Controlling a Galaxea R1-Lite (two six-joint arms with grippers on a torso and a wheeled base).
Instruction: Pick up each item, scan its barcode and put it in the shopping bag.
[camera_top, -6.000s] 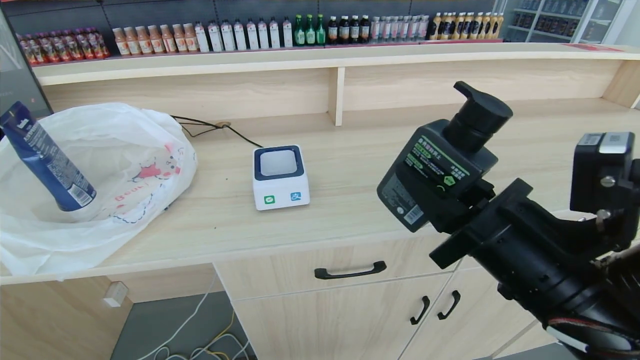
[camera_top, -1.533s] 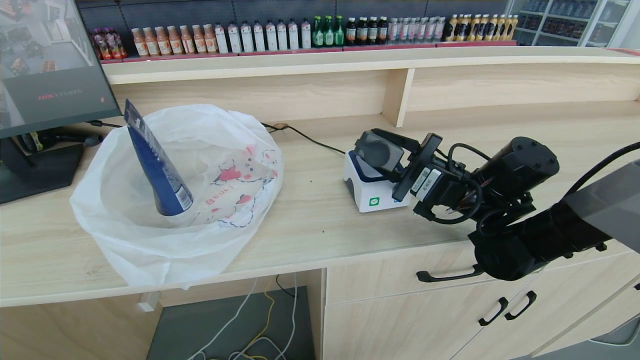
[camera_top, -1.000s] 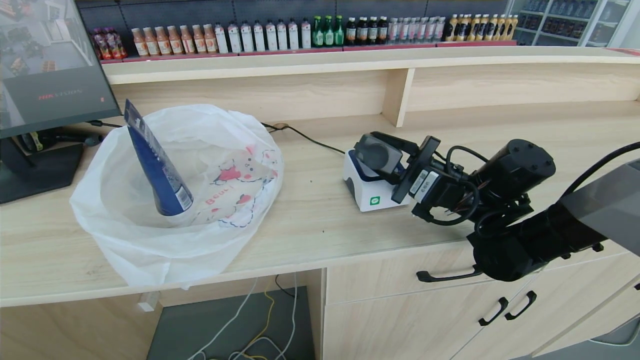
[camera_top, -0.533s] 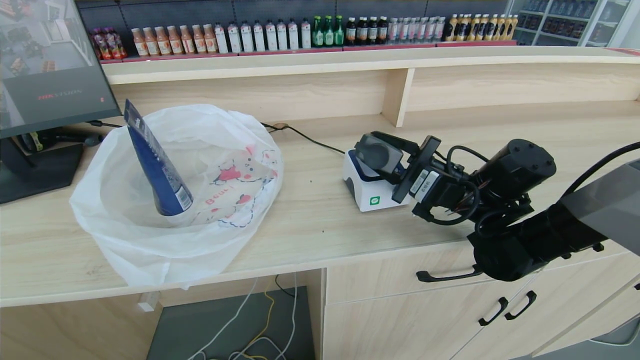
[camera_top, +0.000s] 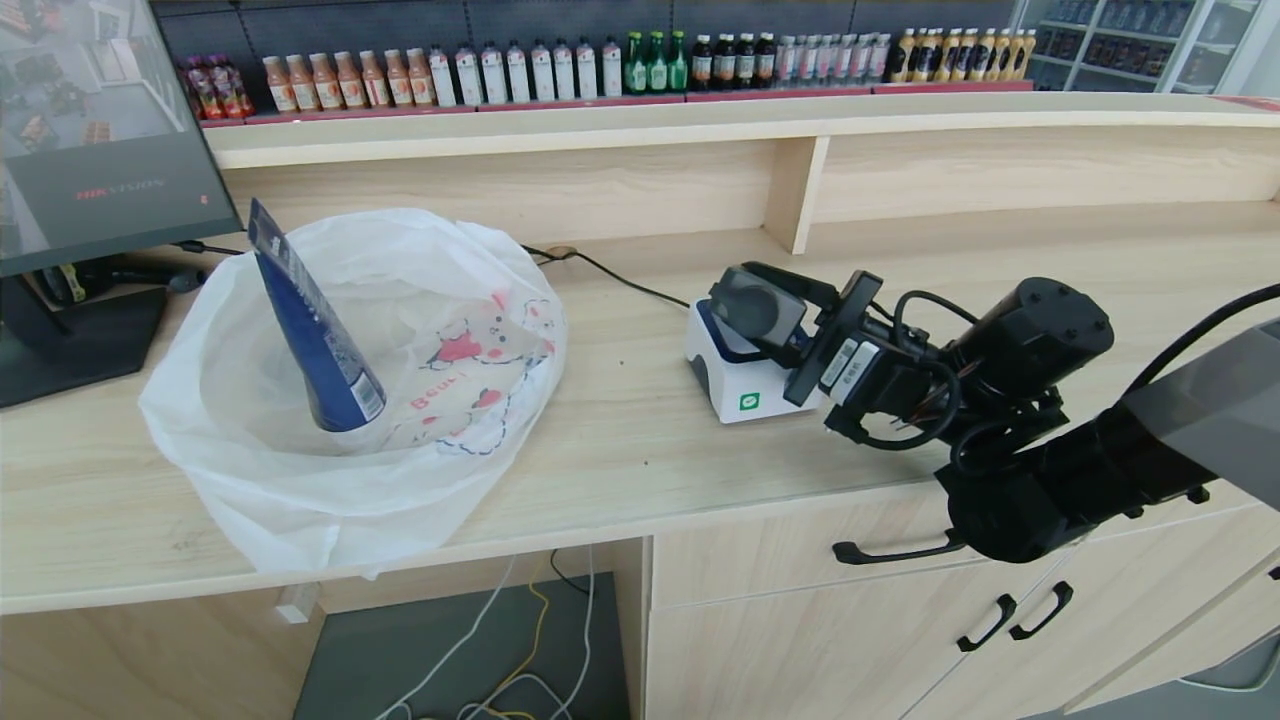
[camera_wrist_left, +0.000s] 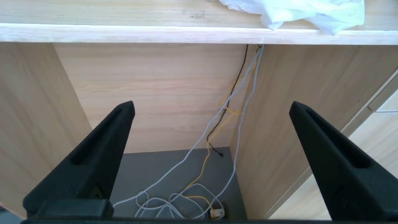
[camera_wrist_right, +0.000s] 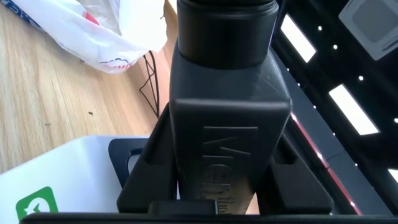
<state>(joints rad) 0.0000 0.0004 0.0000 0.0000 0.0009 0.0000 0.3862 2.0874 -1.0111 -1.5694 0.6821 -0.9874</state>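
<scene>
Wooden shop counter (camera_top: 620, 450), with a robot claw holding a dark pump bottle (camera_top: 750, 300) over a barcode scanner (camera_top: 735, 390).
The right gripper (camera_top: 795, 320) is clamped on the bottle, tipped on its side over the white scanner box near the counter's middle. A white shopping bag (camera_top: 300, 500) sits open toward the counter's left end, apart from the scanner, with a blue tube (camera_top: 315, 335) leaning inside it. The left gripper (camera_wrist_left: 211, 109) hangs just off the counter's front edge, at about counter height, jaws spread wide, facing loose cables (camera_wrist_left: 205, 155) on the floor. Drink bottles (camera_top: 560, 70) line the shelf behind.
</scene>
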